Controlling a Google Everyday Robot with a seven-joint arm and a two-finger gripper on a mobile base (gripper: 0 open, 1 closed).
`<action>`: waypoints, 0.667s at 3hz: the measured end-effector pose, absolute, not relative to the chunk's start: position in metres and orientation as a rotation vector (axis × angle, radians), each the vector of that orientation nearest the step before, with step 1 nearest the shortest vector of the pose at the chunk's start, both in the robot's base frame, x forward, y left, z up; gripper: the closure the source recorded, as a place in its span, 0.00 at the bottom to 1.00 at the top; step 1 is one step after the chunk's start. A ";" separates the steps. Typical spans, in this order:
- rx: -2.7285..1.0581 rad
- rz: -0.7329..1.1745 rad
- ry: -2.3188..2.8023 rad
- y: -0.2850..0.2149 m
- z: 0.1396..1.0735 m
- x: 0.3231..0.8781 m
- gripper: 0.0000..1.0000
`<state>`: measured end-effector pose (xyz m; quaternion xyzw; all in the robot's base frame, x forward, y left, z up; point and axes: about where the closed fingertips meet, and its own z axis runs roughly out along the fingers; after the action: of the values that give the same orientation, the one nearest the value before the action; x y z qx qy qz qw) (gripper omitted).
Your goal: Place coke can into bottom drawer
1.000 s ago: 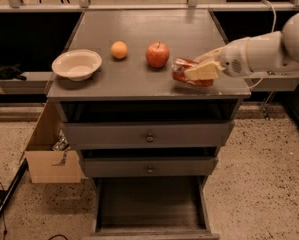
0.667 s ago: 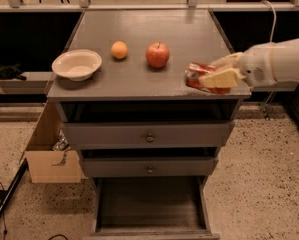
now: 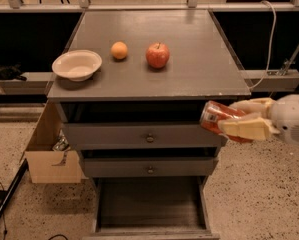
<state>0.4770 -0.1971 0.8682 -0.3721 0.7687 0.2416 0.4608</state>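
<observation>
**Coke can held in the air beside the cabinet**

The gripper (image 3: pixel 226 117) is at the right side of the cabinet, out past the front edge of the table top (image 3: pixel 204 64) and slightly above its height. Its two pale fingers (image 3: pixel 245 129) are clamped on the coke can (image 3: pixel 215 118) – the can lies tilted, with its silvery end toward the left. The bottom drawer (image 3: pixel 149 206) is pulled out, well below the can, and its dark floor is visible. On the table top are an apple (image 3: pixel 157 55), an orange (image 3: pixel 119 50) and a bowl (image 3: pixel 77 65).
</observation>
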 end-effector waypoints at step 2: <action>-0.856 0.629 1.910 -0.208 0.855 0.431 1.00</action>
<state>0.4309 -0.2079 0.8545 -0.3479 0.7758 0.2555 0.4602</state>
